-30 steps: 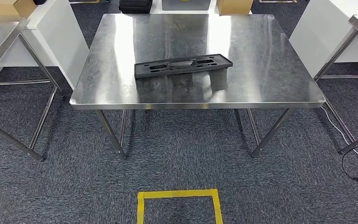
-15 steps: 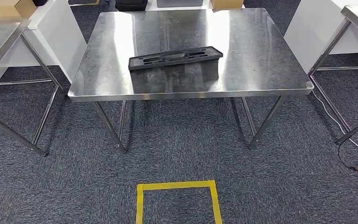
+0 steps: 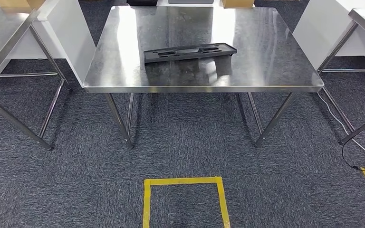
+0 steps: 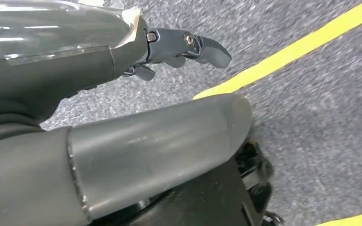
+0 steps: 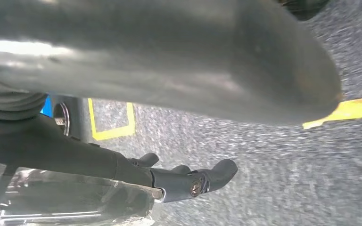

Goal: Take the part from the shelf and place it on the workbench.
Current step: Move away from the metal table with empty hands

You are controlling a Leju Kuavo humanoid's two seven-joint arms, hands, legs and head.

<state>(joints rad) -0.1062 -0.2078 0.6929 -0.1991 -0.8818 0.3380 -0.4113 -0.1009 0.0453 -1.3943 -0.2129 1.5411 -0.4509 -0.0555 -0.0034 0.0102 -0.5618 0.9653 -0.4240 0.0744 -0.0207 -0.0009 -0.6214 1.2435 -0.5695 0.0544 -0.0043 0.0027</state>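
The whole head view is shifting from half a second ago: the workbench [image 3: 123,71] is sitting higher and further right in the picture, so the camera, not the table, is moving; the robot looks to be stepping or turning away. The part [image 3: 189,52] is lying flat on the workbench top, in the same place on the steel as before, well apart from both hands and touched by neither.

The left hand [image 4: 122,141] is hanging over the carpet [image 4: 320,132], fingers [image 4: 188,44] loosely apart and holding nothing, a yellow line [image 4: 287,54] just beyond them. The right hand [image 5: 169,75] is hanging likewise, fingers [image 5: 193,181] apart and empty.

With the part already on the bench and both hands free, the placing appears to be done; the robot is probably backing off.
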